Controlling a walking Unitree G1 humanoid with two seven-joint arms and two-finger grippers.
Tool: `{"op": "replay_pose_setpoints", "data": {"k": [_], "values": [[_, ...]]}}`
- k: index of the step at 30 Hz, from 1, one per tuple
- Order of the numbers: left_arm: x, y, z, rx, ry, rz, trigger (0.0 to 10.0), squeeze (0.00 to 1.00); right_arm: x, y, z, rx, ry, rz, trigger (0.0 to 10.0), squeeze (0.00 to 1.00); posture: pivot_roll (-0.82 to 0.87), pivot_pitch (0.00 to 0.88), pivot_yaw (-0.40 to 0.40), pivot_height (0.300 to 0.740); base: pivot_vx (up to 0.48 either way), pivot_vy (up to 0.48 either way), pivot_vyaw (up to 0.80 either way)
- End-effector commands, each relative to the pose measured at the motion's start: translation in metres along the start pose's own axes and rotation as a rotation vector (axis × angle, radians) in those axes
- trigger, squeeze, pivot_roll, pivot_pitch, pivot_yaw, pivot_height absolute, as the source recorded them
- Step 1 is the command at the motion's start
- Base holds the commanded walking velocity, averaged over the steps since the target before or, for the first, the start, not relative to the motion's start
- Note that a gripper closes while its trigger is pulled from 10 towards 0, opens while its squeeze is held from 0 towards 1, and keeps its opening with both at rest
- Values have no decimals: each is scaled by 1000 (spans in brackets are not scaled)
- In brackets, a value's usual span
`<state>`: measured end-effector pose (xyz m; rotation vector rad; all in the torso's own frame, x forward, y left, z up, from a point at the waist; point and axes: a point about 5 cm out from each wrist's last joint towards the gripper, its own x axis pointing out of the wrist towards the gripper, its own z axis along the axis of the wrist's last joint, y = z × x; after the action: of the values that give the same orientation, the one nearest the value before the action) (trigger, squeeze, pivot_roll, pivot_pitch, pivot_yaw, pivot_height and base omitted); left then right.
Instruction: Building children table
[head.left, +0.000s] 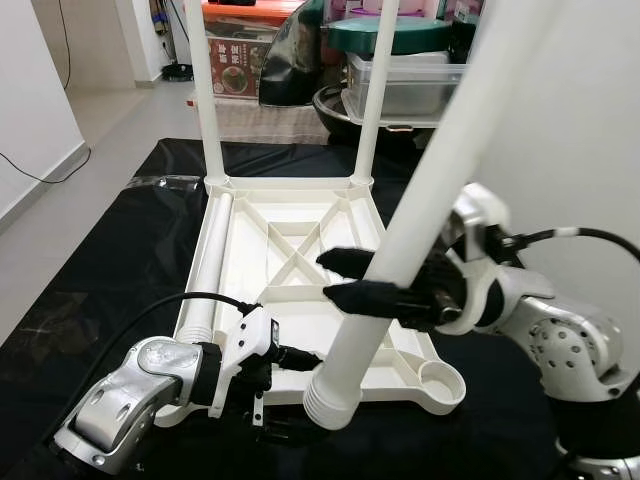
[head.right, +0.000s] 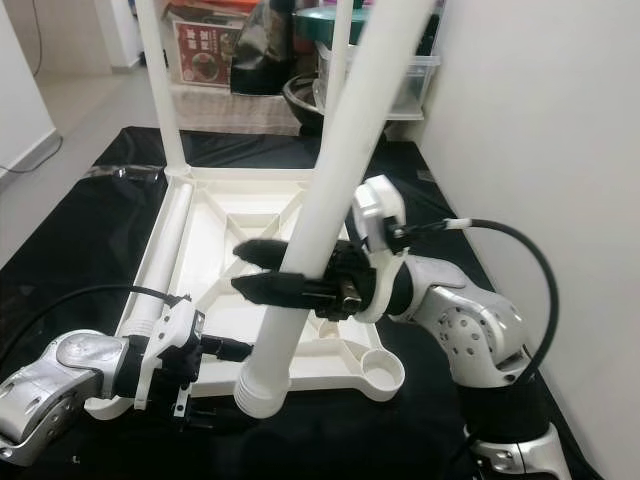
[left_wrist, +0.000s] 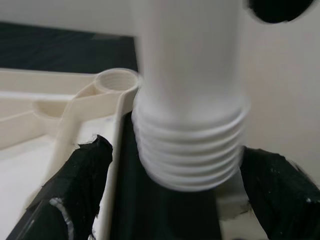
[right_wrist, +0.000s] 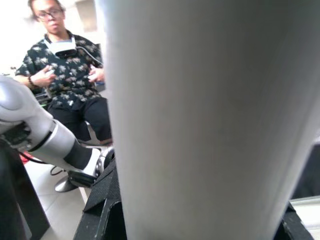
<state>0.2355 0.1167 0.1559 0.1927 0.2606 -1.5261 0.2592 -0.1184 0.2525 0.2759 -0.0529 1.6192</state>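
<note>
You had the white table top (head.left: 300, 290) lying upside down on the black mat (head.left: 120, 270), ribs up. Two legs (head.left: 205, 90) were already standing upright in the far corner sockets, and another leg (head.left: 205, 270) lay flat along the robot's left edge of the top.

Your right gripper (head.left: 345, 278) was clamped around a fourth leg (head.left: 420, 200), both black fingers closed on the tube abt midway down its visible length. That leg was tilted, upper end leaning toward the robot's right and out of frame, threaded end (head.left: 330, 395) low at the near edge of the top. It sat between the near corners, not in the open socket (head.left: 440, 378) at the near right corner; that socket was just beside it, on the robot's right.

Your left gripper (left_wrist: 170, 195) was down at the near edge, w/ fingers (left_wrist: 80, 185) spread wide on either side of the threaded end. In the left wrist view the threads hung between the two pads w/o clearly touching either, so it held nothing.

Right wrist view: mostly the tube up close, plus a person (right_wrist: 65, 65) in a patterned shirt seated behind, hands apart at chest level.

Beyond the mat: a clear plastic bin (head.left: 400, 85), a dark bowl (head.left: 335, 105) and a red box (head.left: 235, 60). White wall (head.left: 580, 120) on the robot's right.
</note>
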Motion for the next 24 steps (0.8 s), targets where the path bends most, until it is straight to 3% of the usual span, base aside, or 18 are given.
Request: {"op": "replay_pose_setpoints", "data": {"k": [1,11,24], "values": [[0,-1,2,13,0,-13,10000,0,-2,-1,-2,16,14,-19,0,0,80,0,-68,740,0,0,0],[1,0,-1,-3,-5,-4,10000,0,-11,-10,-5,39,22,-82,0,0,76,0,-69,740,0,0,0],[4,15,1,-34,-86,130,10000,0,10,-3,5,5,-135,-51,0,0,74,0,-68,740,0,0,0]]}}
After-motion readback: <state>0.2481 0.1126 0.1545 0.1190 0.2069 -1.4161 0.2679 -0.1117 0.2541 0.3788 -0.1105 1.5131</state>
